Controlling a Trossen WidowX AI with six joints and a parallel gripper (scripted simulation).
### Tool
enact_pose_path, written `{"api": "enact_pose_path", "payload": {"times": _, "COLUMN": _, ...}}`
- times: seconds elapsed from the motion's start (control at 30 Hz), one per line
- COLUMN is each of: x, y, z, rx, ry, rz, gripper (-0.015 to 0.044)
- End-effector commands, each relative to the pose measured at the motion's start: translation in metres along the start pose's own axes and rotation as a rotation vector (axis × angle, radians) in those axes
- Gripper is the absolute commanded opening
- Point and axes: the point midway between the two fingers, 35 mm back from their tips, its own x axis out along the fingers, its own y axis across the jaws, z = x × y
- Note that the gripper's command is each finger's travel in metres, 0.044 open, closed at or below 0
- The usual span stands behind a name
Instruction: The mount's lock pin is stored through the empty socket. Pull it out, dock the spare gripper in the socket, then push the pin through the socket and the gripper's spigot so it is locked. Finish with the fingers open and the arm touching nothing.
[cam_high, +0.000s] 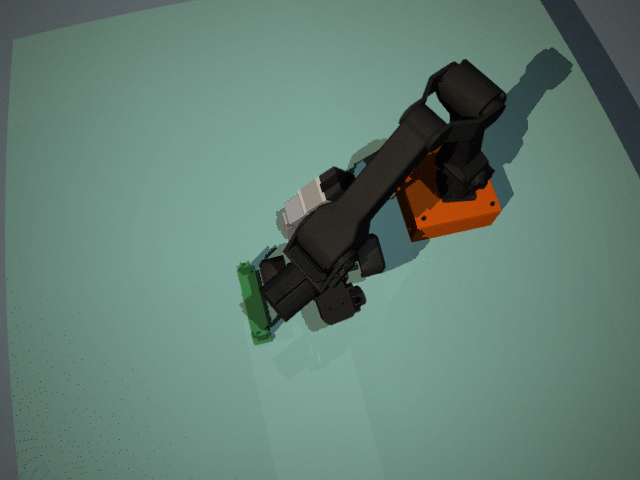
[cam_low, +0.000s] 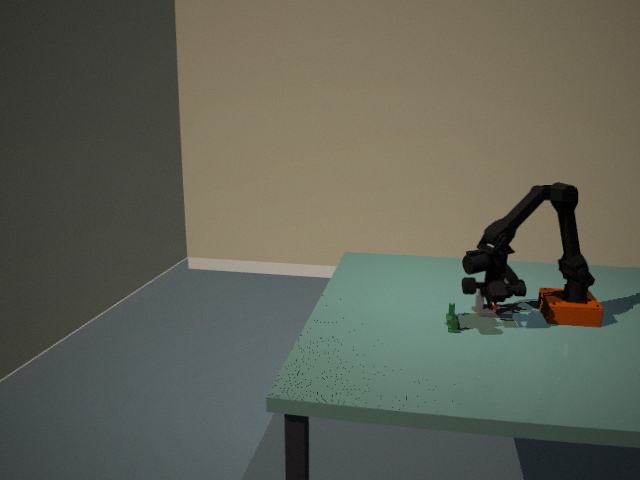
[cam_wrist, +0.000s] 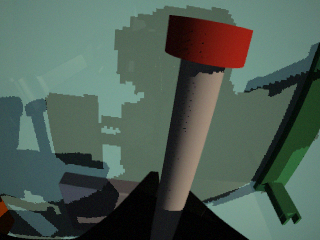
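Note:
The lock pin (cam_wrist: 192, 120) has a light shaft and a red head, which also shows as a red speck in the exterior view (cam_low: 494, 306). My gripper (cam_wrist: 159, 180) (cam_low: 491, 300) is shut on the shaft, with the head standing out beyond the fingertips. In the top view the arm hides the fingers. A light grey and black assembly (cam_high: 311, 196) (cam_low: 479, 305) stands beside and partly behind the gripper; part of it shows low in the wrist view. Its socket is hidden. I cannot tell which part is the mount and which the spare gripper, or whether they are joined.
A long green holder (cam_high: 254, 299) (cam_low: 452, 320) (cam_wrist: 295, 147) with forked ends stands on the table close to the gripper, on the side away from the arm's base. The orange base block (cam_high: 454, 219) (cam_low: 573, 314) carries the arm. The arm's links reach over the grey assembly.

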Motion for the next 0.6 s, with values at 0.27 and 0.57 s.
{"api": "enact_pose_path", "payload": {"times": 0.27, "x": 0.002, "y": 0.001, "z": -0.007, "rx": 0.0, "ry": -0.001, "rz": 0.0, "gripper": 0.0}}
{"api": "enact_pose_path", "payload": {"times": 0.57, "x": 0.004, "y": 0.002, "z": -0.013, "rx": 0.0, "ry": -0.001, "rz": -0.001, "gripper": 0.0}}
